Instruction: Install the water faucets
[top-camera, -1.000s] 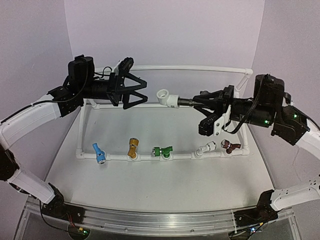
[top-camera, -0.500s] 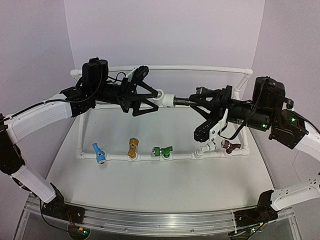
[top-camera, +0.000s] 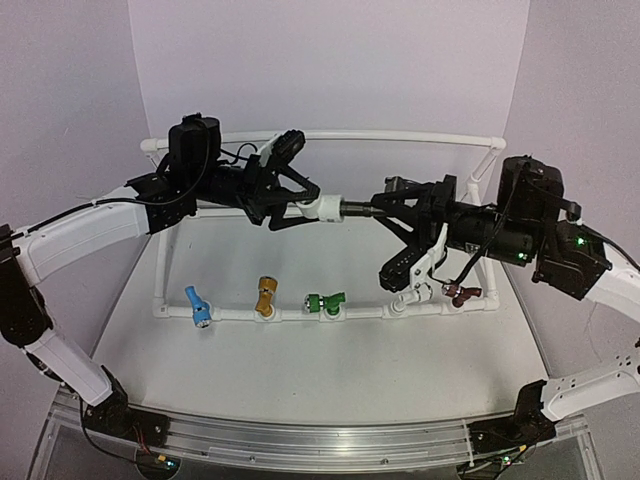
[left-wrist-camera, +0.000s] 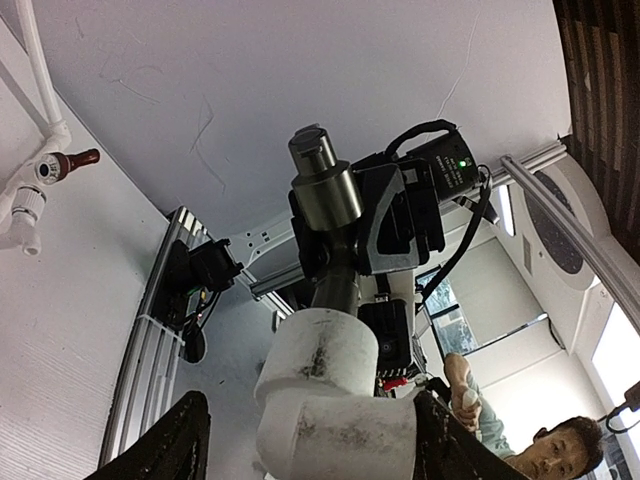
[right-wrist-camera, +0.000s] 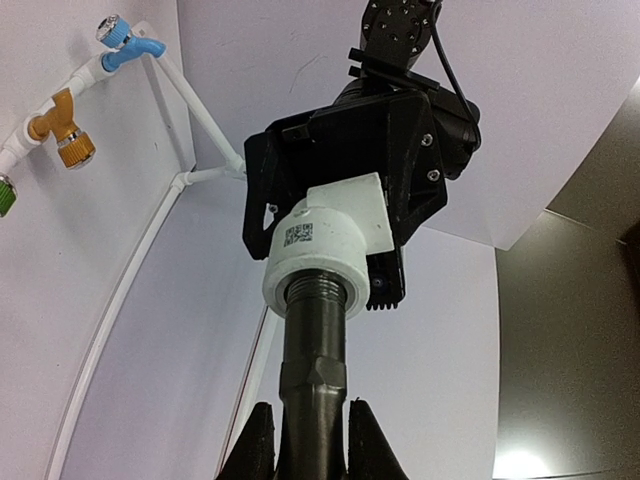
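1. Where the two arms meet at the centre of the top view, the dark grey faucet (top-camera: 358, 209) lies level in the air, above the desk (top-camera: 330, 370) and in front of the white pipe frame (top-camera: 400, 135).
2. The right gripper (top-camera: 385, 208) is closed on the faucet's body. In the right wrist view its two fingers (right-wrist-camera: 262, 452) press against the dark shaft at the bottom edge.
3. The white fitting (top-camera: 322, 208) sits on the faucet's threaded end, on the side toward the left of the frame.
4. The left gripper (top-camera: 305, 208) straddles that fitting with its jaws parted. In the left wrist view one finger (left-wrist-camera: 170, 445) stands off the fitting with a gap, while the opposite one lies against it.
5. Along the frame's front rail, in the lower half of the top view, sit from left to right the blue faucet (top-camera: 196, 305), the gold faucet (top-camera: 265, 296), the green faucet (top-camera: 325, 302), the white faucet (top-camera: 410, 297) and the maroon faucet (top-camera: 458, 291).
6. All five are apart from both grippers; the white and maroon ones appear just below the right gripper in the picture.
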